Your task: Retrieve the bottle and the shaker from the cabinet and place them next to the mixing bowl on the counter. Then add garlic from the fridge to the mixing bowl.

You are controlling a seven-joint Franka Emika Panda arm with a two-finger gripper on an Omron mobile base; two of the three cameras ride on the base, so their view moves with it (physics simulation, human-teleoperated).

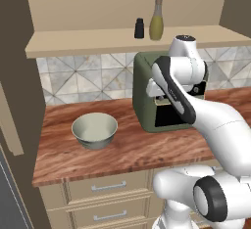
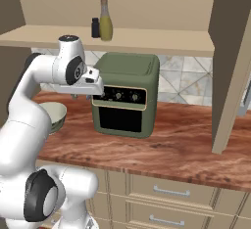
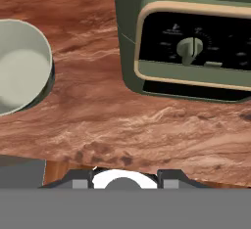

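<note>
An olive-oil bottle [image 1: 157,15] [image 2: 104,20] and a small dark shaker [image 1: 139,28] [image 2: 95,28] stand side by side on the open cabinet shelf [image 1: 88,41] above the counter. The pale green mixing bowl [image 1: 94,130] [image 2: 51,115] [image 3: 19,71] sits empty on the wooden counter, left of a green toaster oven. My gripper [image 2: 78,95] hangs well below the shelf, pointing down at the counter between bowl and oven. Its fingers are spread apart, and it holds nothing that I can see.
The green toaster oven [image 1: 145,96] [image 2: 127,93] [image 3: 186,42] stands on the counter [image 1: 132,149] directly under the bottle and shaker. An open cabinet door [image 2: 230,66] hangs at the right. Drawers [image 2: 169,191] run below the counter edge.
</note>
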